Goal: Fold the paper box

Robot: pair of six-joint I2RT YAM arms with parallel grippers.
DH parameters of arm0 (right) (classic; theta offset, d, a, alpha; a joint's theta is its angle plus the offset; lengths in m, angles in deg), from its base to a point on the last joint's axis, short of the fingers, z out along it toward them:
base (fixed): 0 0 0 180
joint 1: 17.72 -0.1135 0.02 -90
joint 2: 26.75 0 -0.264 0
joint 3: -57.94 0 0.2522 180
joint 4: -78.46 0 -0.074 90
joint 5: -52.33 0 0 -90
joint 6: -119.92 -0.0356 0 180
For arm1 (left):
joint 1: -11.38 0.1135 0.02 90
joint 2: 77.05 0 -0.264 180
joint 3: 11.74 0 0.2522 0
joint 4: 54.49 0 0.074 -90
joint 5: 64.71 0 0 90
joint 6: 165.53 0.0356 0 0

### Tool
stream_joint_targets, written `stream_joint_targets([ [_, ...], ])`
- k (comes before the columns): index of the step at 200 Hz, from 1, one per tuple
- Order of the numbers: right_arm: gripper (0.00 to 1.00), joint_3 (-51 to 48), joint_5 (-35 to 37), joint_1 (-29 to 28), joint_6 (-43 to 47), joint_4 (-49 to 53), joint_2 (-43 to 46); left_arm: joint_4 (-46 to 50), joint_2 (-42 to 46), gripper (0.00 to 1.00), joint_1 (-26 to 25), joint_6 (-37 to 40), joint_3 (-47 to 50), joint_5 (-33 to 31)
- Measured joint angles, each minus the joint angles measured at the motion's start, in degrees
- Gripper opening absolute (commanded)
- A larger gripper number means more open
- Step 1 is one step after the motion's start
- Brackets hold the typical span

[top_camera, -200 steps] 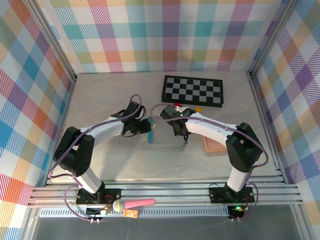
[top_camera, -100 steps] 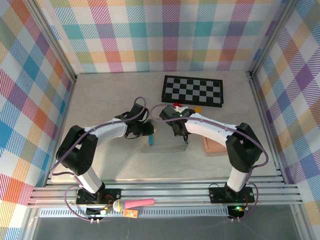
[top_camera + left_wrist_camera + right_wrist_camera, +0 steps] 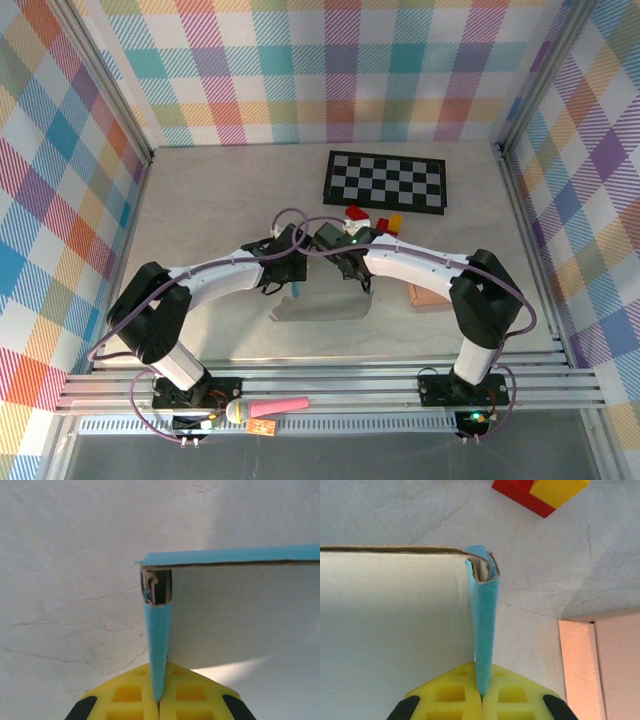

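The paper box [image 3: 322, 302] is blue outside and white inside, and lies in the middle of the table between both arms. My left gripper [image 3: 296, 277] is at its left end. In the left wrist view the yellow fingers [image 3: 130, 700] are shut on a thin upright blue side wall [image 3: 159, 640], which meets a long blue-edged wall [image 3: 235, 557] at a corner. My right gripper [image 3: 358, 278] is at the box's right end. In the right wrist view it [image 3: 482, 694] is shut on the opposite blue side wall [image 3: 483, 630], beside the white panel [image 3: 390, 625].
A black-and-white checkerboard [image 3: 386, 181] lies at the back. Red and yellow bricks [image 3: 372, 218] [image 3: 540, 492] sit just behind the right gripper. A tan cardboard piece [image 3: 428, 293] [image 3: 602, 665] lies right of the box. A pink object [image 3: 280, 406] rests on the front rail.
My left gripper moved slightly toward the front and closed on the box's side wall. The right gripper shifted slightly left, still shut. The box's pale panel now shows toward the front.
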Motion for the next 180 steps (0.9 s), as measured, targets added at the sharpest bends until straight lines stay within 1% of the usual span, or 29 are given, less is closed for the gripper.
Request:
stream_joint_targets([
  [20, 0.00, -1.2, -0.5, -0.5, -1.2, -0.2, 0.7, 0.6, 0.1, 0.00, -0.9, -1.8, 0.0, -2.5],
  [51, 0.00, -1.7, -0.9, -0.7, -2.4, -0.5, 0.9, 0.5, 0.0, 0.00, -1.0, -2.8, 0.0, -3.3],
  [64, 0.00, -1.8, -0.9, -0.7, -2.7, -0.5, 0.9, 0.2, 0.0, 0.12, -1.1, -2.7, 0.2, -3.3],
  [78, 0.00, -1.9, -0.7, -0.8, -3.0, -0.3, 1.0, -1.0, 0.0, 0.19, -1.1, -2.5, 0.9, -3.2],
  [95, 0.00, -2.3, -0.7, -0.9, -3.1, 0.0, 1.0, -1.9, 0.0, 0.23, -1.3, -2.1, 2.4, -2.6],
  [113, 0.00, -2.6, -0.7, -1.1, -3.1, 0.3, 1.0, -2.8, 0.0, 0.23, -1.4, -2.0, 3.4, -1.8],
  [119, 0.00, -2.6, -0.8, -1.1, -3.1, 0.4, 1.0, -3.0, 0.0, 0.22, -1.4, -2.1, 3.7, -1.5],
  [130, 0.00, -2.6, -0.8, -1.1, -3.1, 0.5, 1.0, -3.3, 0.0, 0.17, -1.4, -2.0, 4.0, -1.1],
  [148, 0.00, -2.6, -1.0, -1.1, -3.1, 0.5, 1.0, -4.1, 0.0, 0.00, -1.5, -2.3, 4.1, -0.4],
  [180, 0.00, -2.6, -1.8, -1.2, -3.4, 0.7, 1.2, -3.3, 0.0, 0.00, -1.9, -2.6, 3.6, -1.4],
])
